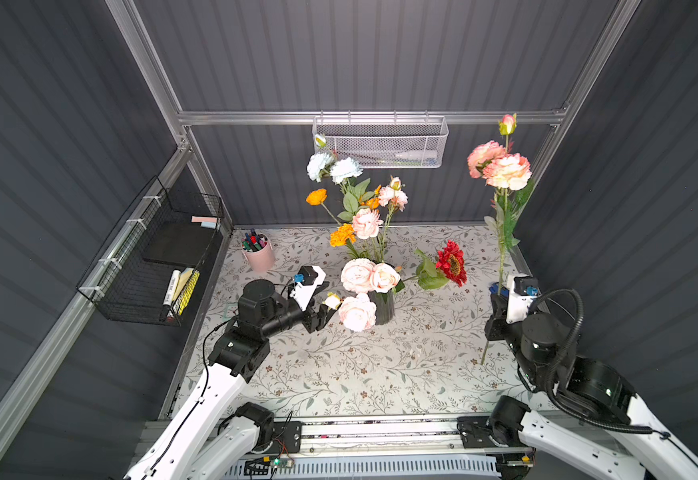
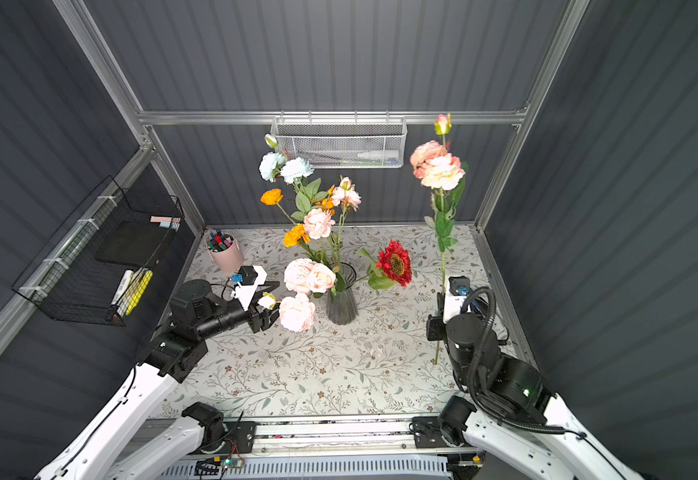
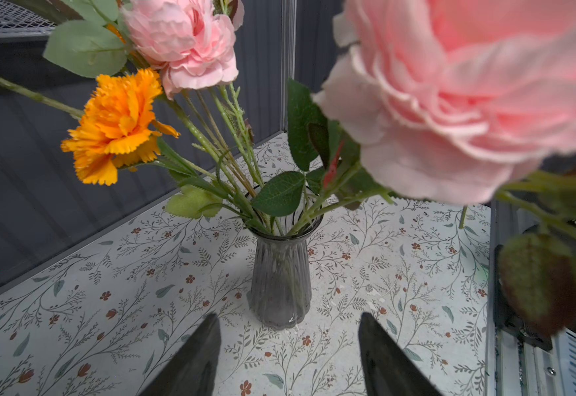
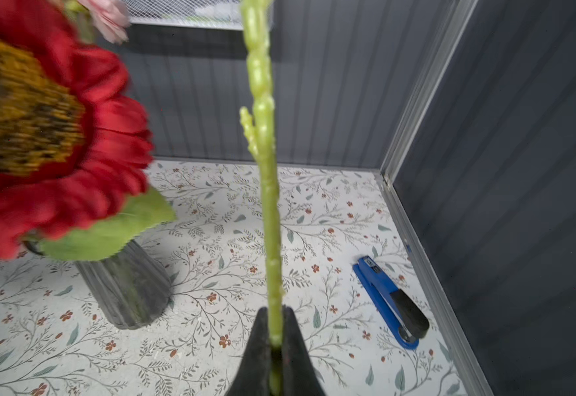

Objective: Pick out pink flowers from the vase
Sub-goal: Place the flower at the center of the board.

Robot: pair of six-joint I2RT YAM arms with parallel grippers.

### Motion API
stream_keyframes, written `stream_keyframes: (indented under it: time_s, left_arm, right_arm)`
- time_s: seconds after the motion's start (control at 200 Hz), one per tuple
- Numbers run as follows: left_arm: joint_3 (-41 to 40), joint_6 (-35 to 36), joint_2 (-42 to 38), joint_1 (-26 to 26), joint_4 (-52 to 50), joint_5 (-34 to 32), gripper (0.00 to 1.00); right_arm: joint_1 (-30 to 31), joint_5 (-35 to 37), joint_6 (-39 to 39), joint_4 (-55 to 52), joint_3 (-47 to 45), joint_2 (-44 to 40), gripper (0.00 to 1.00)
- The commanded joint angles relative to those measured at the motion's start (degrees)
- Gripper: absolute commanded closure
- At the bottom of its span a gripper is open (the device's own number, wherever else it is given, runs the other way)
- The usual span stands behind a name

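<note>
Two arms at work: right gripper (image 4: 273, 317) clamps the stem (image 4: 266, 192) of a pink flower (image 1: 505, 170), upright. Facing the vase (image 3: 279, 271), left gripper (image 3: 289, 319) hangs with jaws spread.

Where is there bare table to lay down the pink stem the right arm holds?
Barest: the table from the vase to the front rail. Crowded: around the vase, under overhanging pink flowers; by the right wall lies a blue stapler; pink cup far left.
</note>
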Motion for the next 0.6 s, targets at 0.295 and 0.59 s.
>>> stream_keyframes:
  time_s: [0.295, 0.59]
  left_arm:
    - [-10.04, -9.85, 2.85, -0.32, 23.92, -0.40, 0.36]
    - [-18.36, -9.72, 7.48, -0.32, 46.67, 2.79, 0.43]
  right_arm:
    - [-29.89, -45.57, 1.74, 14.12, -3.69, 20.03, 1.00]
    - [-36.49, -56.14, -0.67, 18.03, -3.56, 33.39, 1.00]
